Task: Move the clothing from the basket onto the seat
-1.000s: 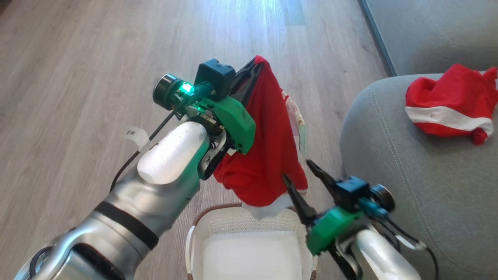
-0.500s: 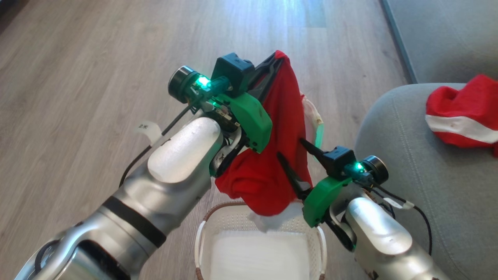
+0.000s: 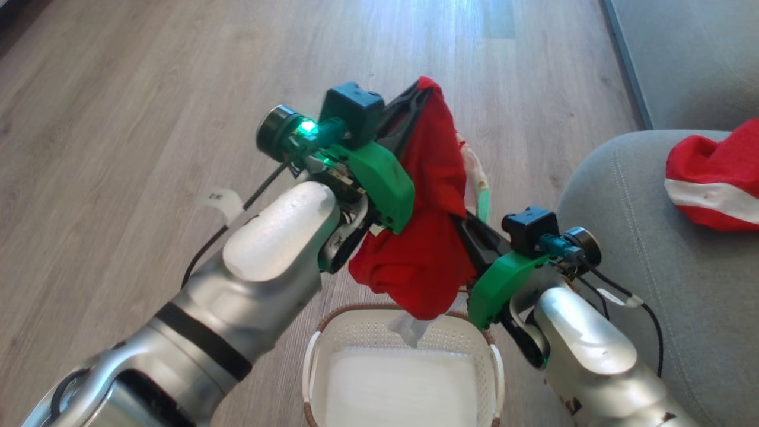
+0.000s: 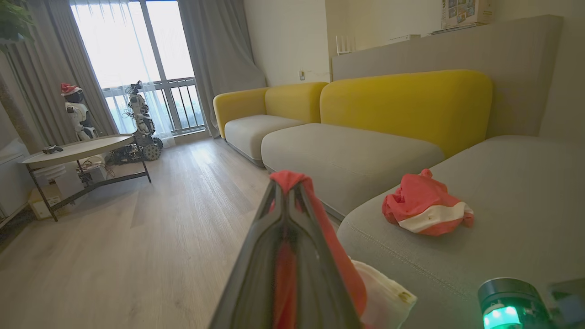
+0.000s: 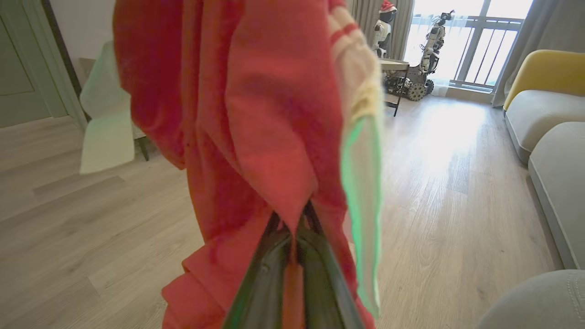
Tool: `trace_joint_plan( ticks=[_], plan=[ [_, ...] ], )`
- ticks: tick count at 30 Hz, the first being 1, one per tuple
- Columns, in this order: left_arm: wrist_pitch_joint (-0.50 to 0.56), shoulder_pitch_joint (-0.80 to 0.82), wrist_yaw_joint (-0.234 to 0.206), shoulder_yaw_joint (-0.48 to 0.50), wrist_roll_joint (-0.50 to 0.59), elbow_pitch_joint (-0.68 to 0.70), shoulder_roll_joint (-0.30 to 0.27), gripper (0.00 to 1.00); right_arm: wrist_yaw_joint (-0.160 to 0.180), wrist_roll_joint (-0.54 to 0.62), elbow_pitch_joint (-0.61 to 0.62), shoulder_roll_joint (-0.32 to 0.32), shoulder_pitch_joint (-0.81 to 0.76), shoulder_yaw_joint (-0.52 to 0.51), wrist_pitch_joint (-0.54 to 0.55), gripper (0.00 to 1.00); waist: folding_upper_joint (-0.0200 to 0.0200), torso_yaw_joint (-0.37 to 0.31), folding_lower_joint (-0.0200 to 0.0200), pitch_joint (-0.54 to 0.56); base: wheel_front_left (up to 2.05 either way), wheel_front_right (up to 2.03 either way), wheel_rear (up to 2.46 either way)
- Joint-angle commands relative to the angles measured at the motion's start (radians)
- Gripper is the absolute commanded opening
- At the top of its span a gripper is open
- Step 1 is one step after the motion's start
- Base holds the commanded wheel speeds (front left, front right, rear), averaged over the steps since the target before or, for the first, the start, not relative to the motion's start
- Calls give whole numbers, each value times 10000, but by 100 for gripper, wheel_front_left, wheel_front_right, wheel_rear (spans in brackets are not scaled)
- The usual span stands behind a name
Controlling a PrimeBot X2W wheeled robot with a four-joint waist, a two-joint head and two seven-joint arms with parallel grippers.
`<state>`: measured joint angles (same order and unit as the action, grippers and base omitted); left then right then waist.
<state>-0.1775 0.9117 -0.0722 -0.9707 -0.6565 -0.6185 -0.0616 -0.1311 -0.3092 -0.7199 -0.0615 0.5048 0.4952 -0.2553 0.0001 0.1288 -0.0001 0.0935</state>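
A red garment (image 3: pixel 430 237) with white trim hangs in the air above the cream basket (image 3: pixel 468 347). My left gripper (image 3: pixel 422 88) is shut on its top fold, and the left wrist view shows the cloth pinched at the fingertips (image 4: pixel 287 180). Lower on the right, my right gripper (image 3: pixel 462 220) is shut on the same garment (image 5: pixel 256 114), red cloth caught between its dark fingers (image 5: pixel 274 256). A second red garment (image 3: pixel 714 178) with a white stripe lies crumpled on the grey seat (image 3: pixel 652 279), also seen as a heap (image 4: pixel 422 208) on the cushion (image 4: pixel 502 196).
Pale wooden floor (image 3: pixel 148 118) spreads to the left and ahead. Yellow-backed sofa sections (image 4: pixel 402 105) run along the wall. A round side table (image 4: pixel 77 148) and toy robots (image 4: pixel 141 123) stand by the window. The basket's inside shows a white bottom (image 3: pixel 397 385).
My right gripper rose to the hanging garment and shut on its lower part. The camera shifted, so the seat slid right in the picture. The left gripper kept its hold.
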Motion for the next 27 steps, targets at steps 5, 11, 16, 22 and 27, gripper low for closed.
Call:
trace_joint_plan(
  ticks=[5,11,16,22,27],
  plan=[
    [-209,114,-43,516,-223,31,-446,100,4,189,681,112,672,-378,-65,0,-1,-335,1,-104,0,0,0],
    [-587,-407,-58,675,-301,-47,-631,100,4,773,1015,112,958,-1262,-65,0,-1,-878,1,-261,0,0,0],
    [-728,-1110,110,519,-298,5,-610,100,4,1546,1300,94,1073,-2128,-65,0,-1,-1443,1,-398,0,0,0],
    [-817,-1772,210,405,-133,186,-478,100,4,2131,1748,-245,1191,-2927,-65,0,-1,-2450,1,-624,0,0,0],
    [-837,-2140,202,435,89,395,-310,100,4,2284,2121,-549,1270,-3369,-65,0,-1,-3461,1,-869,0,0,0]
  ],
)
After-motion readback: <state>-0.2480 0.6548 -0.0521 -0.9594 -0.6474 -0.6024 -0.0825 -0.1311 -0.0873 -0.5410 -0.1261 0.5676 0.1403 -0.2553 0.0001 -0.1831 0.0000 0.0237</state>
